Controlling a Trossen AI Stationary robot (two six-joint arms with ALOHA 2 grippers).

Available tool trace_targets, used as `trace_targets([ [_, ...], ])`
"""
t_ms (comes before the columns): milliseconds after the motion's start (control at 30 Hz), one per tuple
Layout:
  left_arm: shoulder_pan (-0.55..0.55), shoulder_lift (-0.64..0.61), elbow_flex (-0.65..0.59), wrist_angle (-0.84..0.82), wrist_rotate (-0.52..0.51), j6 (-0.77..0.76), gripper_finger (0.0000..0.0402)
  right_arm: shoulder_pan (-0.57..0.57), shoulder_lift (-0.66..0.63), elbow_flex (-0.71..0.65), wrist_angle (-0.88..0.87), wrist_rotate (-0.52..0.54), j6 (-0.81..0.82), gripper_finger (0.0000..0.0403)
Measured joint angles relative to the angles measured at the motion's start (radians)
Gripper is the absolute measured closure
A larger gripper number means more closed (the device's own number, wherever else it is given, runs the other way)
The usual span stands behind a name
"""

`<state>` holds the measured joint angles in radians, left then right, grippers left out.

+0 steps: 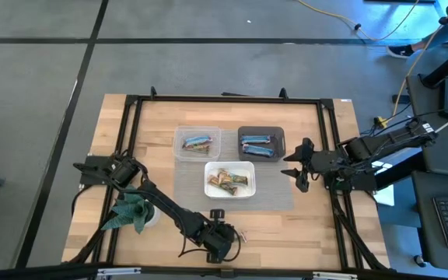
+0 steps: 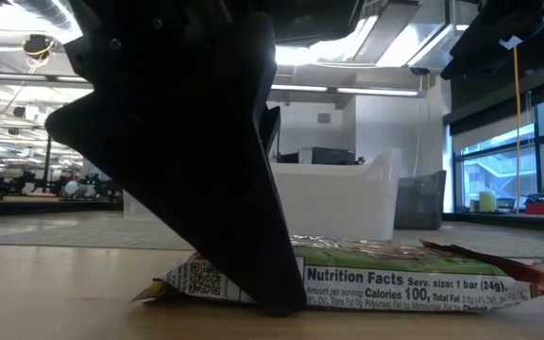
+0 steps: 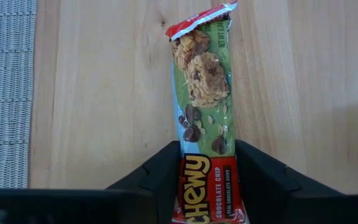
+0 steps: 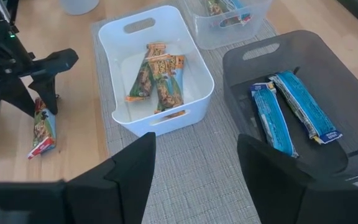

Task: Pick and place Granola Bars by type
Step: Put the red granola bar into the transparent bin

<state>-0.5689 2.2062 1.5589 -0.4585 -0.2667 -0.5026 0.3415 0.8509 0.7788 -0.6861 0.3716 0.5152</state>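
Left gripper (image 1: 228, 243) down at the table (image 1: 317, 225) edge nearest the low camera, well apart from the white tub (image 1: 229, 179), fingers (image 3: 160, 177) closed in on either side of a green-and-red chewy bar (image 3: 202, 106); bar lying flat on the wood, red end between the fingers, the other end pointing away. Whether the pads press the wrapper or only flank it: cannot tell.

Right gripper (image 1: 298, 165) hovering just beside the white tub, over the grey mat (image 1: 274, 194), fingers (image 4: 132, 171) spread apart, holding nothing.

White tub holding several tan bars (image 4: 157, 74). Behind it, dark tub (image 1: 261, 143) with two blue bars (image 4: 291, 109); beside that, clear tub (image 1: 197, 143) with mixed bars (image 1: 196, 142). Green paper plant (image 1: 131, 210) far off from the white tub, beside the left arm.
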Motion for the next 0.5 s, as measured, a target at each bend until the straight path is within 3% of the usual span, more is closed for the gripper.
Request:
trace_targets([
  [500,0.001,-0.023,-0.005,-0.03,0.007,0.011,0.0284,0.0,0.0,0.0,0.0,-0.007,0.0,0.0173],
])
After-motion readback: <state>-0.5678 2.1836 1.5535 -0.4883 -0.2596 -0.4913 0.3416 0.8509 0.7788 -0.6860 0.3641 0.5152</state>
